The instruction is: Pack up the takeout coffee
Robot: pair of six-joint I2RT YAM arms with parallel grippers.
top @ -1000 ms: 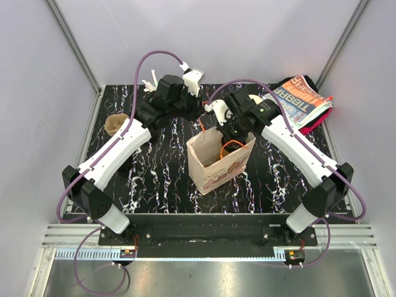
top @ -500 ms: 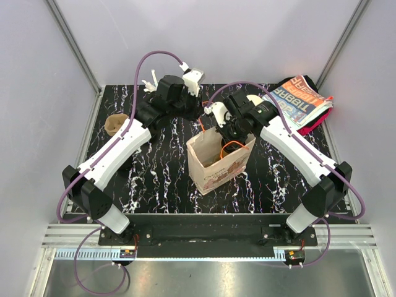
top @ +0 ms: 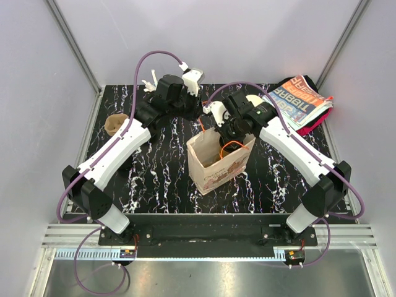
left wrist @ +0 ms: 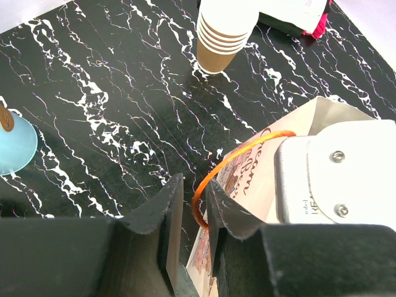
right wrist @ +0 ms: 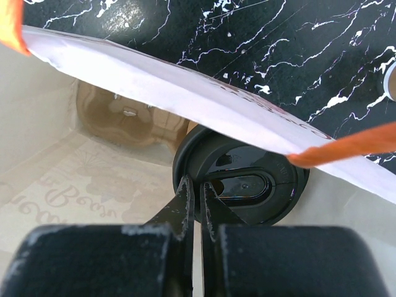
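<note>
- The paper bag (top: 213,167) stands upright at the middle of the bench (top: 154,173).
- The takeout coffee (right wrist: 247,185), black-lidded, sits low inside the bag.
- The right hand (right wrist: 194,184) is inside the bag, clenched, with its fingertips at the lid.
- The left hand (left wrist: 193,185) is at the bag's far left corner, fingers astride the orange handle (left wrist: 247,148). It is merely hooking the handle, not pinching it.

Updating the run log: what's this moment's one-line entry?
right gripper: shut, tips at black lid inside paper bag | left gripper: orange handle between fingers | paper bag: standing open
</note>
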